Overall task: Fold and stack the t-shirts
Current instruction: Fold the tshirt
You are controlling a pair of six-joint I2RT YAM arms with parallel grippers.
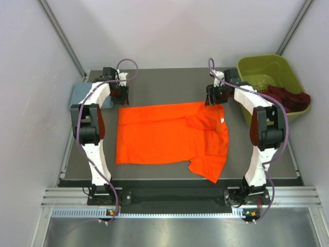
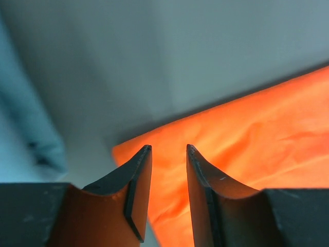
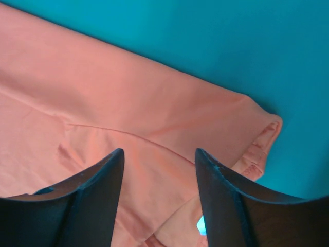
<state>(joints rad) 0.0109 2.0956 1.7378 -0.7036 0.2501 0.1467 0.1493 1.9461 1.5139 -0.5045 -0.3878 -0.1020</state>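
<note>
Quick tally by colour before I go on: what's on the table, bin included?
Orange t-shirt: 1
Dark red clothing heap, pieces not countable: 1
Blue-grey folded cloth: 1
Green bin: 1
Total: 4

Olive-green bin at dark table's far-right corner

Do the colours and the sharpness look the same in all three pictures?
No. Top external: sharp, orange t-shirt on grey table. Right wrist: strong cast, table turns teal, shirt pale salmon. Left wrist: everything soft, shirt vividly orange.
</note>
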